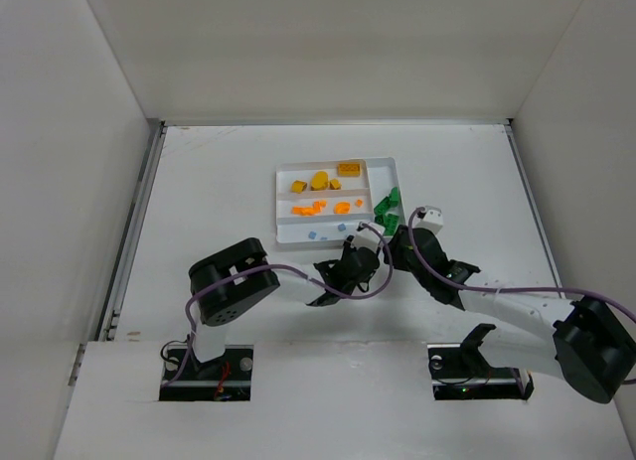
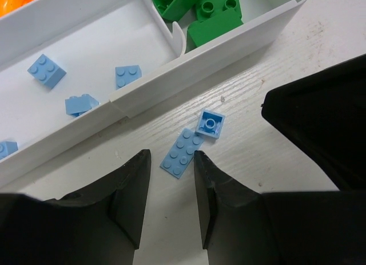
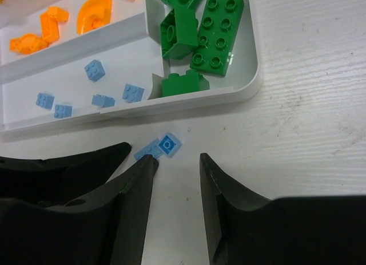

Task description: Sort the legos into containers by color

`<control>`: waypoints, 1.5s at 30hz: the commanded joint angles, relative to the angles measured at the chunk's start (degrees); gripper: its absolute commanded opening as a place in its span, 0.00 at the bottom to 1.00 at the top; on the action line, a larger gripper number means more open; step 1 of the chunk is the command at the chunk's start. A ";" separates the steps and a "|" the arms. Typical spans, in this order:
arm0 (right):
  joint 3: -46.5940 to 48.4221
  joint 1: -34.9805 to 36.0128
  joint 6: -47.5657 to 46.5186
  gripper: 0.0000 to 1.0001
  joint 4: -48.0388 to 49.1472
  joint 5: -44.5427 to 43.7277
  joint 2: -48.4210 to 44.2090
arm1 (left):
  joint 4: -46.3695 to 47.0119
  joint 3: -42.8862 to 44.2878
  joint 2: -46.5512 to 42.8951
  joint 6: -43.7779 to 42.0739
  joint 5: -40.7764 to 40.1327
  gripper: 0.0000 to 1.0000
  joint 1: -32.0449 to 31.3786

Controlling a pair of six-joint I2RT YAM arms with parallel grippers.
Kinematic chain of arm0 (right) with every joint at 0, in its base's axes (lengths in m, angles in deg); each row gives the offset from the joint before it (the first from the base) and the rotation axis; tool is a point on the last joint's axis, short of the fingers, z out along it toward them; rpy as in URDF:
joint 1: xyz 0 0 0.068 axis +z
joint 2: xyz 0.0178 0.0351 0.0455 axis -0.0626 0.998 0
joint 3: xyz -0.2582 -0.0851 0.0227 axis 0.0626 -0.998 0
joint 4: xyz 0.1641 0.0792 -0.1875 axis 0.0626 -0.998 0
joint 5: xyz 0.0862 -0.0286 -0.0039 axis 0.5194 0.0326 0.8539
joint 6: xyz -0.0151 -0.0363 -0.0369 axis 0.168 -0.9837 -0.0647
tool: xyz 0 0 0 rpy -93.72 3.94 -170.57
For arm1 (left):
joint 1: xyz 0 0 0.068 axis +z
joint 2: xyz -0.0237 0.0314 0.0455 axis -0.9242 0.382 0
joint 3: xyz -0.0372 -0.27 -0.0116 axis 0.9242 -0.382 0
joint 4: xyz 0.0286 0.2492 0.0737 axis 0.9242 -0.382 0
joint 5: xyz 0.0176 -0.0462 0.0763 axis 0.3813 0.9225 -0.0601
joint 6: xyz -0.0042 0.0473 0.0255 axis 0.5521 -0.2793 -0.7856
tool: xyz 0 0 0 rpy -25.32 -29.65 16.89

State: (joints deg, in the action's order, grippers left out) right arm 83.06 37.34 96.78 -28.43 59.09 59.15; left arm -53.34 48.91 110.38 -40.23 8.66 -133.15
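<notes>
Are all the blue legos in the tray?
No, a long blue piece and a square blue piece lie outside the tray.

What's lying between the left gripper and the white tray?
Two loose light-blue pieces, a flat plate and a small square, on the table; left wrist view.

A shallow white tray is sitting flat on a white table. Yellow bricks are lying in its far long section, and flat orange pieces in the middle one. Small light-blue pieces are lying scattered in the near section. Green bricks are piled in the narrow end section. Outside the tray, near its wall, a flat light-blue plate is lying studs up, just beside a small light-blue square piece lying underside up.
</notes>
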 commanded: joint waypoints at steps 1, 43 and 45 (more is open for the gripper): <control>-0.31 -0.28 0.47 0.43 2.94 0.13 -1.43 | -2.23 0.05 1.31 -0.48 3.23 0.31 0.34; 9.70 2.27 -4.18 0.49 1.63 2.06 17.46 | -2.23 -12.78 -24.01 10.41 11.06 0.13 22.14; 10.50 2.36 -4.36 0.48 1.54 1.97 18.60 | -2.23 -12.43 -22.69 10.15 10.71 0.13 22.67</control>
State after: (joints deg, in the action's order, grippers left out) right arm 90.73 39.13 93.30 -28.23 61.50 76.75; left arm -57.47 33.96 86.88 -30.42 18.83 -111.38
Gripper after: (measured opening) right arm 0.484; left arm 0.136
